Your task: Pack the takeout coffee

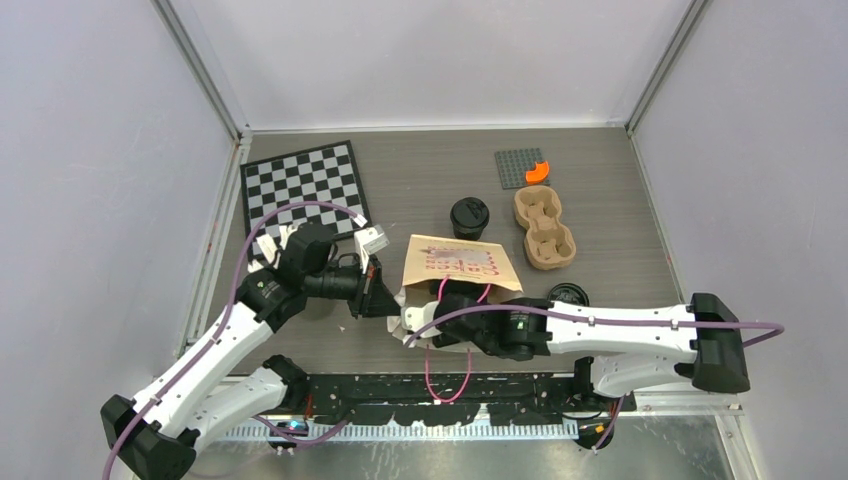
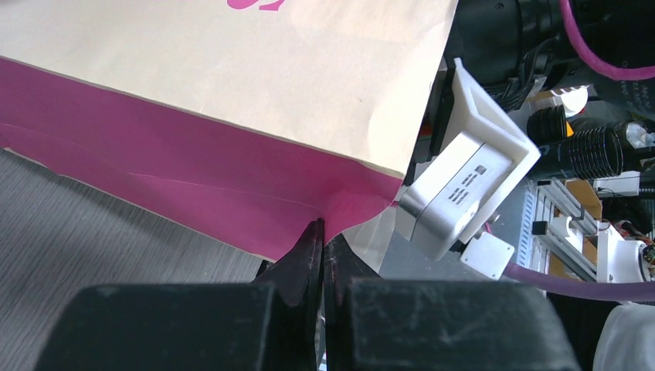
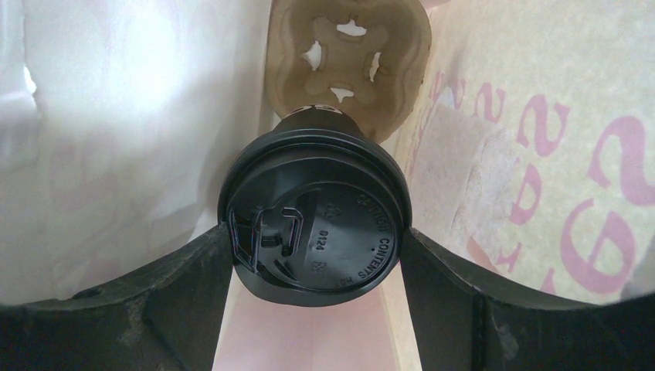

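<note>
Coffee cup [image 3: 317, 209]: lidded and inside the paper bag [image 3: 541, 154]. Its black lid faces the wrist camera and its base points at the bag's far end.
Right pincer [image 3: 313, 267]: reaches into the bag mouth and grips the cup, one finger on each side of the lid rim.
Left pincer [image 2: 324, 232]: closed on the pink folded edge at the bag's mouth, holding it up.
Second cup [image 1: 469, 216]: upright and lidded on the table [image 1: 620, 200] just beyond the bag, not yet packed.
Risk, letting go: the bag stands upright, so a released cup could drop, tip, or leak at the lid.
Risk, pushing: a brown cardboard carrier [image 3: 347, 54] sits just past the cup. Driving deeper could jam the cup or crumple the carrier.
Risk, bag: the left pinch holds only thin paper. A tug from the right arm could tear it or pull it free, and the mouth would collapse.
Risk, pulling out: the fingers nearly fill the bag and might drag the cup or the bag back with them.
Hidden: from above, the bag covers the right pincer and the cup. The cup's body is behind its lid, so I cannot tell whether its base is seated in the carrier.
Hard to make out: the round black thing [image 1: 568, 295] beside the right arm could be a lid or a cup top.
</note>
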